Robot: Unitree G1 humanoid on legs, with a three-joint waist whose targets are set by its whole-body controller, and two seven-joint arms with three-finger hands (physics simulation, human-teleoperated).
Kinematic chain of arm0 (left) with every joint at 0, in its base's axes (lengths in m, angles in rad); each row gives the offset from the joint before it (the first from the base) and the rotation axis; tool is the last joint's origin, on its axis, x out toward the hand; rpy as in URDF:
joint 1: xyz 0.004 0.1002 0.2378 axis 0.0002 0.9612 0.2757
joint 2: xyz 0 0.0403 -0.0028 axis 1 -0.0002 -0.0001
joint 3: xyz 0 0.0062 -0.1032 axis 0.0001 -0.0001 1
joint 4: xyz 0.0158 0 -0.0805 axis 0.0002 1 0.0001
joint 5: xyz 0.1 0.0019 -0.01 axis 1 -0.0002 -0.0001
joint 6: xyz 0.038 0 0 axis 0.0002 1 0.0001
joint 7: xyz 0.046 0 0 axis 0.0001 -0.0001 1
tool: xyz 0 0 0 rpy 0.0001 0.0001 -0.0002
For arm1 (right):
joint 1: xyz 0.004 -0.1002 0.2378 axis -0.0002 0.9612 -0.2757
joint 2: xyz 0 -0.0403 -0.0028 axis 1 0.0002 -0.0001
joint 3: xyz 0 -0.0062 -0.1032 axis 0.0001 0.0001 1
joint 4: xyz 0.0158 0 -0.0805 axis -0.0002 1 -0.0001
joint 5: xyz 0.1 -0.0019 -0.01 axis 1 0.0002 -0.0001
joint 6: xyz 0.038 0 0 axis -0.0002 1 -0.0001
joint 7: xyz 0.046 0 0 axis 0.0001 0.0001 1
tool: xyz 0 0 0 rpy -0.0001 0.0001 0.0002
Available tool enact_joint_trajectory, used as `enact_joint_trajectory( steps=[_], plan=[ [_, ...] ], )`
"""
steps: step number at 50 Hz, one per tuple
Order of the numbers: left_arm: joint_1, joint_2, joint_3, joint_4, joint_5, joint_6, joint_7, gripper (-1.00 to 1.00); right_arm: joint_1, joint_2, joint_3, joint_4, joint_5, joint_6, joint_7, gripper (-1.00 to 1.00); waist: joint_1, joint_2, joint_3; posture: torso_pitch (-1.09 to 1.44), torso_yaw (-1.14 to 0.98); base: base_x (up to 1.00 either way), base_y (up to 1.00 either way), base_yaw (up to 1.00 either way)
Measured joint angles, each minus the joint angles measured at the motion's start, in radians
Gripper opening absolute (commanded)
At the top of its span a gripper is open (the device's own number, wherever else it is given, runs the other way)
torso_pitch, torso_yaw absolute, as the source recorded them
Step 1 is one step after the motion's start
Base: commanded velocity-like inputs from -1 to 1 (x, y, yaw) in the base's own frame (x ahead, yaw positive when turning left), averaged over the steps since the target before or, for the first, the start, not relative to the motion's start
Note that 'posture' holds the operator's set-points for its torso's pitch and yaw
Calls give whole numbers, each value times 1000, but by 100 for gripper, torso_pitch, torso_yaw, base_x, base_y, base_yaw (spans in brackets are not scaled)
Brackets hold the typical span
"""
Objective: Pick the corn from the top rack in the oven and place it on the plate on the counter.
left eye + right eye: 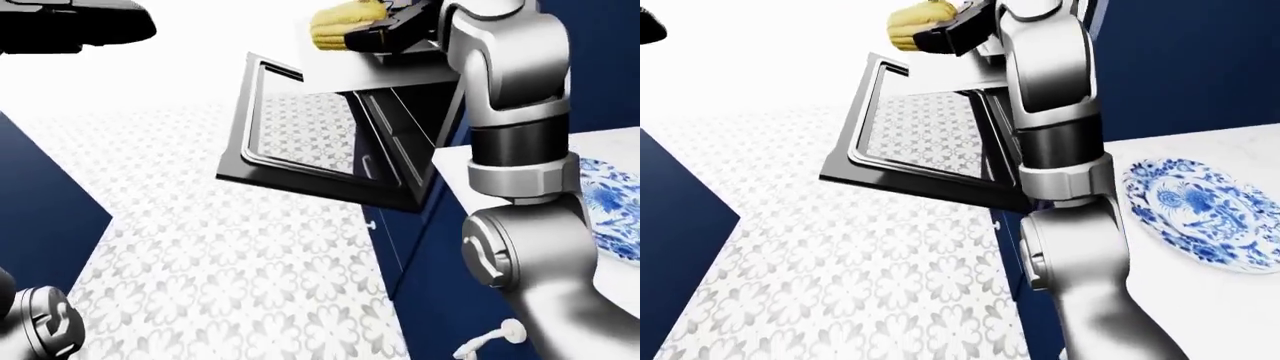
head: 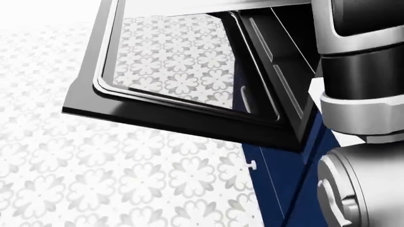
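Note:
The yellow corn (image 1: 340, 26) is at the top of the left-eye view, above the left edge of a pale rack (image 1: 375, 73) that sticks out of the oven. My right hand (image 1: 392, 30) reaches up from the right and its dark fingers close round the corn's right end. The corn also shows in the right-eye view (image 1: 918, 21). The blue-and-white plate (image 1: 1200, 214) lies on the white counter (image 1: 1240, 146) at the right, below and right of the hand. A flat black shape (image 1: 70, 26) at the top left may be my left hand.
The oven door (image 1: 300, 142) hangs open, glass pane down, over the patterned floor (image 1: 220, 255). Blue cabinet fronts (image 1: 430, 270) run under the counter. A dark blue cabinet (image 1: 40, 195) stands at the left. My right forearm (image 1: 520, 150) fills the right of the view.

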Motion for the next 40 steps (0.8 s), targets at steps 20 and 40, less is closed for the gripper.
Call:
enact_joint_trajectory(
  steps=[20, 40],
  plan=[
    [-9, 12, 16, -7, -8, 11, 1, 100, 29, 10, 2, -26, -23, -34, 30, -100, 3, -29, -32, 0, 0, 0, 0, -16],
    [6, -6, -15, 11, 13, -12, -28, 100, 36, -12, 6, -33, -64, -33, 21, -100, -27, 42, -15, 0, 0, 0, -10, -55]
  ],
)
